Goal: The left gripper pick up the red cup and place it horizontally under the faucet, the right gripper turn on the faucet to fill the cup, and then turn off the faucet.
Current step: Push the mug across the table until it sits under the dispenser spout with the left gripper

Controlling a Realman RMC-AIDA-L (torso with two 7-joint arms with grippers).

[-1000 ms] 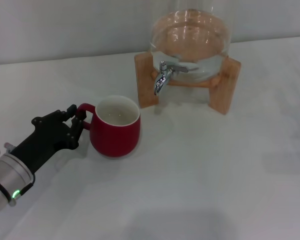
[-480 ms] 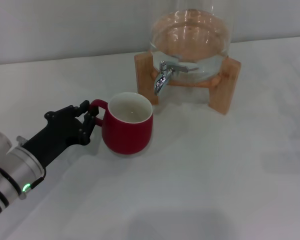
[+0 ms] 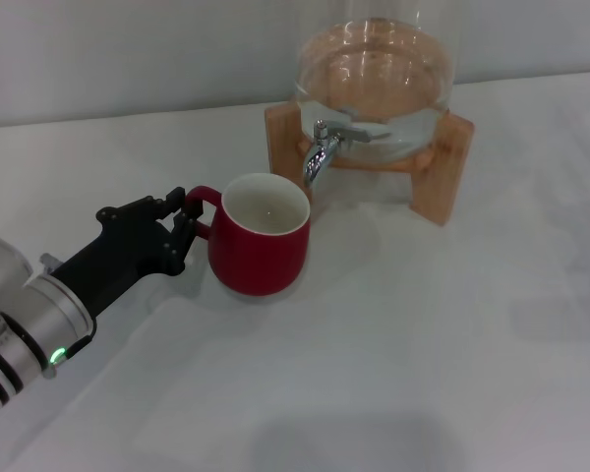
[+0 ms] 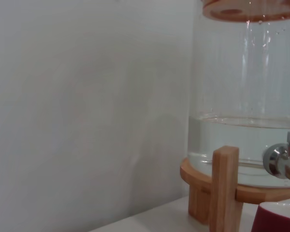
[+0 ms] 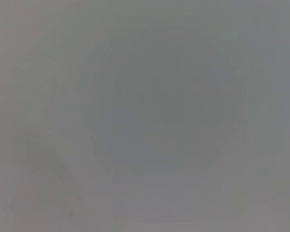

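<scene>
The red cup [image 3: 263,241] is held upright just above the white table, its white inside empty, just in front of and slightly left of the faucet [image 3: 322,149]. My left gripper [image 3: 182,229] is shut on the cup's loop handle from the left side. In the left wrist view the cup's rim [image 4: 279,218] shows at the lower corner, below the chrome faucet [image 4: 282,159]. The faucet's spout points down, close to the cup's far rim. The right gripper is out of view; its wrist view shows only a plain grey surface.
A glass water jar [image 3: 379,74] holding water sits in a wooden stand [image 3: 450,167] at the back of the table [image 3: 423,334]. A pale wall runs behind it.
My left gripper has carried the red cup to the right and slightly back, from the table's left-middle to just short of the faucet spout.
</scene>
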